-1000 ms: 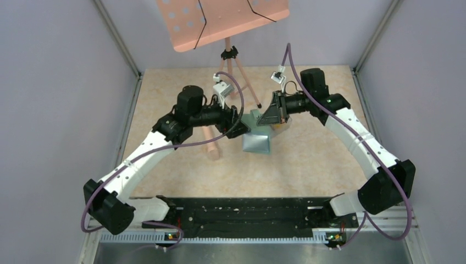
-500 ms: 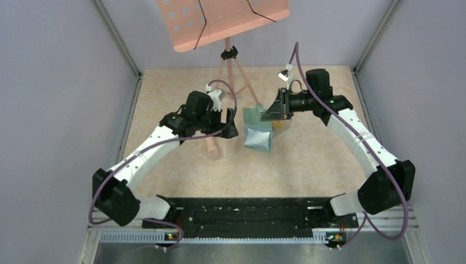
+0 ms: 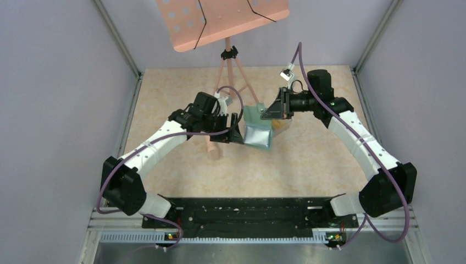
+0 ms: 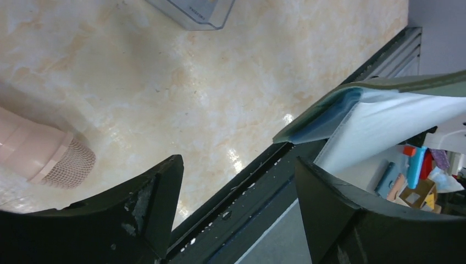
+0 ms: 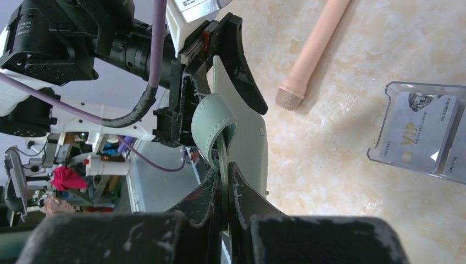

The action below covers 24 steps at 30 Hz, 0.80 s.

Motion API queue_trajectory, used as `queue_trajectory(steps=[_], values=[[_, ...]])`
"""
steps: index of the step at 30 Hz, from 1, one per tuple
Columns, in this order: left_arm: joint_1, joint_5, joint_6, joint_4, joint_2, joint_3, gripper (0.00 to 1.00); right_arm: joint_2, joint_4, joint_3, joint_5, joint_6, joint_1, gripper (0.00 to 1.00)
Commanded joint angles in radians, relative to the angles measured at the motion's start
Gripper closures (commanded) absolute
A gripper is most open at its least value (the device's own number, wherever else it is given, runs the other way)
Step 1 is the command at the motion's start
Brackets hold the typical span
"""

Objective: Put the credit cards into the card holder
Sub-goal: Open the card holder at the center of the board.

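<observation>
Between the clamped fingers of my right gripper [image 5: 224,179] I'm holding the card holder [image 5: 245,144] aloft for opening, while my empty, wide-spread left gripper [image 4: 237,170] is hovering just beside its free flap, which I reckon needs pinching next, credit cards [image 5: 420,135] lying in the clear box [image 4: 189,12] nearby.

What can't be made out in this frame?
- Card count in the clear box: cut off by the right wrist view's edge, covered by the right gripper from above.
- Cards inside the card holder: sleeves edge-on in left wrist view.
- Whether left gripper touches it: too small from above.
</observation>
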Motion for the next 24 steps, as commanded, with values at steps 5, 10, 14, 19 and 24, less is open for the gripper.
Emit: queue_trajectory(steps=[5,10,14,19,24], values=[[-0.003,0.123,-0.041,0.146,-0.078,0.024,0.22,-0.034,0.040,-0.012,-0.004,0.010,-0.009,1.00],[-0.002,0.115,-0.075,0.241,-0.120,-0.002,0.21,-0.032,0.041,-0.017,-0.028,0.014,-0.009,1.00],[0.002,0.113,-0.117,0.343,-0.145,-0.059,0.19,-0.035,0.059,-0.025,-0.076,0.023,-0.009,1.00],[0.015,0.143,-0.164,0.448,-0.135,-0.108,0.17,-0.051,0.166,-0.079,-0.169,0.108,-0.010,1.00],[0.035,0.169,-0.163,0.473,-0.117,-0.103,0.16,-0.081,0.236,-0.123,-0.203,0.157,-0.009,1.00]])
